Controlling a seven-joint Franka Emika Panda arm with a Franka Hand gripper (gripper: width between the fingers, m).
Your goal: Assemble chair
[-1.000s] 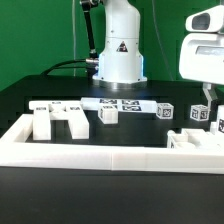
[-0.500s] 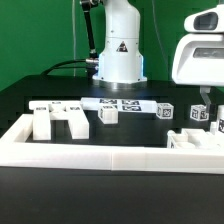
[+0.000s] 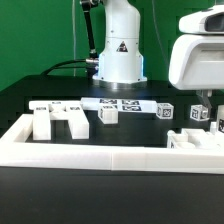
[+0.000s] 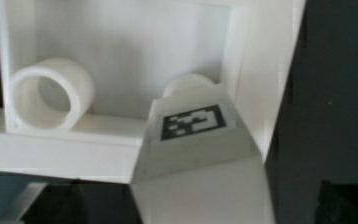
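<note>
— Several chair parts on table [image 3: 120, 136]. Posn of each?
— Ext. cam. Upright block [image 3: 41, 123] and wider block [image 3: 77, 118] stand at the exterior view's left, inside border rail [image 3: 110, 158], just beside each other. Joined or separate: cannot tell. Small tagged cube [image 3: 108, 114] sits near centre, on near side of marker board [image 3: 122, 103]. Second tagged cube [image 3: 165, 112] lies off the board's end toward the exterior view's right. Further right: tagged piece [image 3: 198, 115] and edge piece [image 3: 218, 126], close together. Low piece [image 3: 185, 140] sits just beside the far face of the near rail section, right side.
— Gripper status?
— Gripper [image 3: 205, 99] hangs at the exterior view's right, directly above tagged piece and below large white wrist housing [image 3: 197, 50]. Jaws mostly open, holding nothing that shows.
— Wrist cam?
— White ring-shaped part [image 4: 43, 95] stands on edge in a corner of a white walled frame [image 4: 140, 30]. Just beside it is a sloped white part w/ one square tag [image 4: 195, 123]. Which chair parts these are: cannot tell. Fingertips show at the bottom corners of that view.
— Arm base?
— Robot base [image 3: 120, 55] stands at far centre, behind marker board, w/ green backdrop [image 3: 40, 40] beyond it.
</note>
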